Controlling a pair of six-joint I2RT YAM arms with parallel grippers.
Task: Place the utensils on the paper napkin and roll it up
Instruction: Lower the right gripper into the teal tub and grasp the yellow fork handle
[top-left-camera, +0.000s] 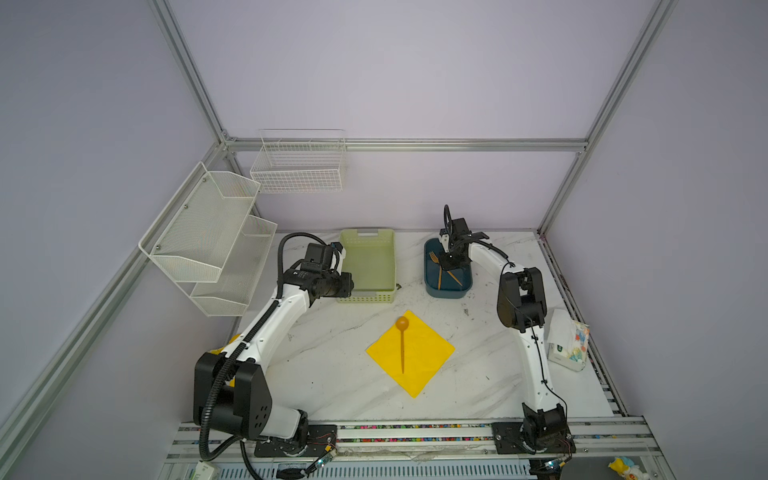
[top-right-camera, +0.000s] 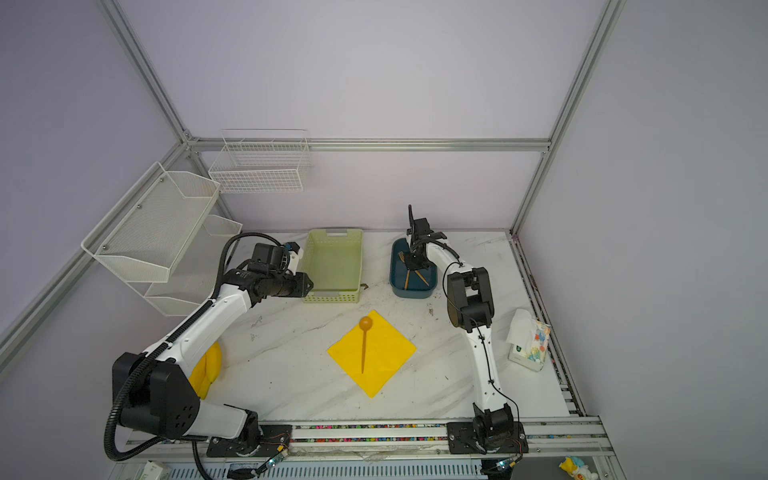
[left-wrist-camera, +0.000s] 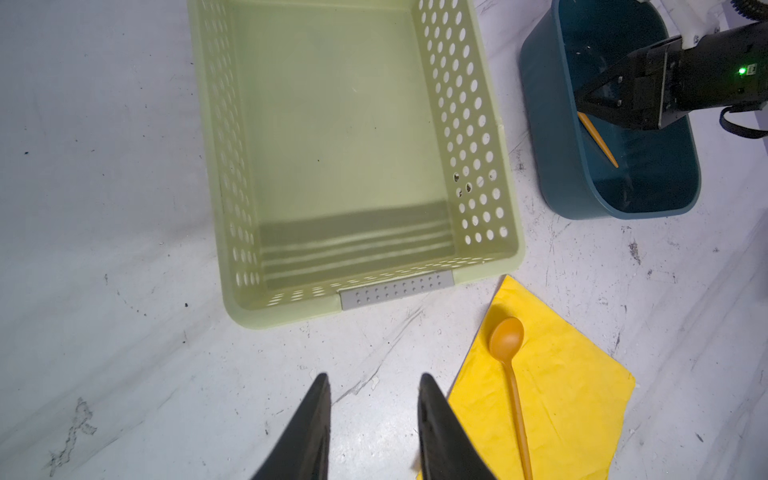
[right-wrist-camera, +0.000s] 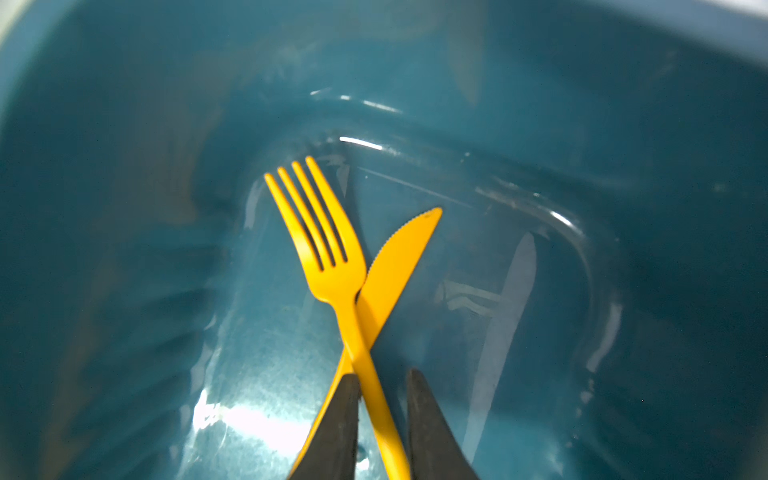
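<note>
The yellow paper napkin (top-left-camera: 428, 357) (top-right-camera: 388, 353) (left-wrist-camera: 577, 399) lies flat as a diamond in the middle of the table. The orange spoon (top-left-camera: 402, 345) (top-right-camera: 363, 349) (left-wrist-camera: 506, 340) rests on it, bowl toward the back. The fork (right-wrist-camera: 328, 257) and knife (right-wrist-camera: 401, 253) lie crossed inside the blue bin (top-left-camera: 449, 291) (right-wrist-camera: 124, 208). My right gripper (top-left-camera: 451, 262) (right-wrist-camera: 380, 372) reaches down into the bin, open, its fingers straddling the fork's handle with a gap left. My left gripper (top-left-camera: 349, 284) (left-wrist-camera: 372, 376) hovers open and empty by the green basket's near corner.
The empty green basket (top-left-camera: 368, 297) (left-wrist-camera: 374, 309) stands behind the napkin, left of the blue bin. A tissue pack (top-left-camera: 569, 340) sits at the right edge. White wire shelves (top-left-camera: 208, 237) hang on the left wall. A yellow item (top-right-camera: 208, 365) lies under my left arm.
</note>
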